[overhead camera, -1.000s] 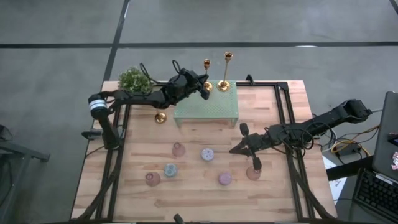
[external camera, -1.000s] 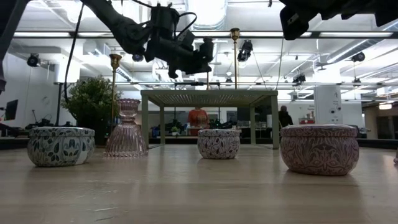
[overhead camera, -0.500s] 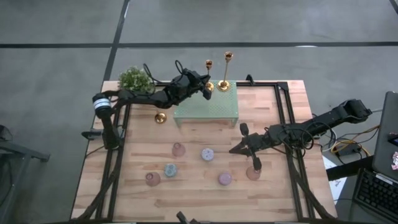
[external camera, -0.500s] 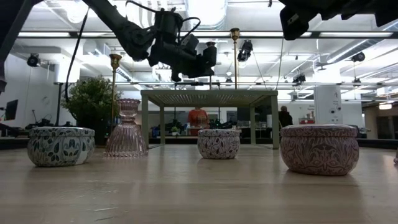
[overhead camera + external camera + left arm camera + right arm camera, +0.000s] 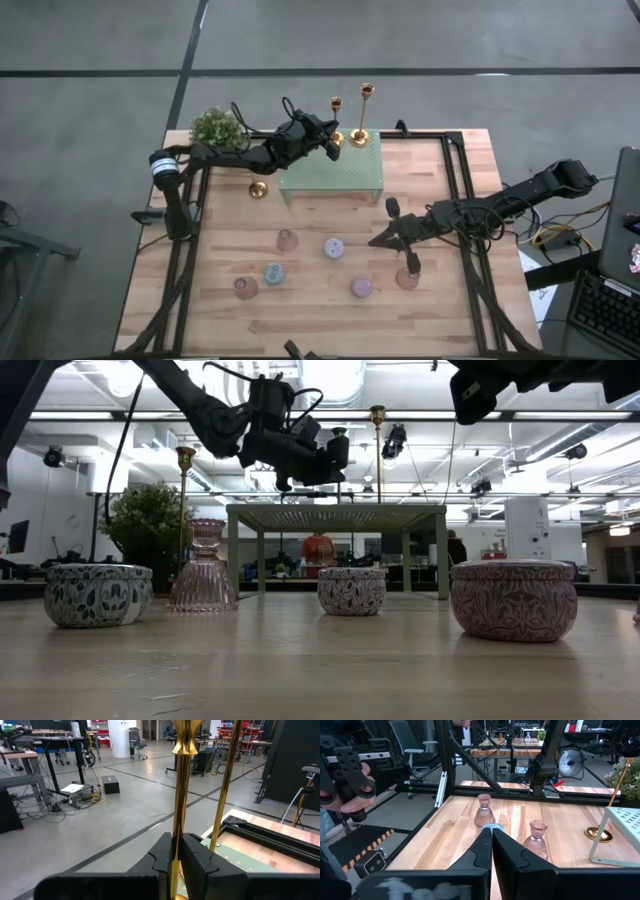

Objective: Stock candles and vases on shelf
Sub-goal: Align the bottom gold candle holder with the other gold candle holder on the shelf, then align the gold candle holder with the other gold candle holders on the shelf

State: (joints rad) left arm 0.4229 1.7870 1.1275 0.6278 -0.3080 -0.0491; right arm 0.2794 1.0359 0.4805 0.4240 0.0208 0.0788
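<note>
Left claw [image 5: 176, 851]: nipped narrowly on the thin stem of a tall brass candlestick [image 5: 182, 785], which stands on the middle of the shelf's 12 o'clock edge in the high view.
Second brass candlestick [image 5: 362, 115]: upright just beside the first, toward 3 o'clock.
Shelf [image 5: 345, 175]: pale mint-green mesh-topped stand at 12 o'clock on the wooden tabletop [image 5: 320, 310]; no candle or vase on it yet.
Right claw [image 5: 384, 238]: pressed closed, empty, hanging over the tabletop at 4 o'clock from the shelf.
Candles [image 5: 333, 247]: three squat patterned round tins, in the loose group at 6 o'clock from the shelf.
Vases [image 5: 287, 240]: three pinkish ribbed glass bud vases; two in that group, one [image 5: 407, 277] just past the right claw.
Step in hand (judged): positioning the candlestick; stocking not begun.
Next move (judged): release the stem with it upright, then spread a claw over the nearest candle or vase.
</note>
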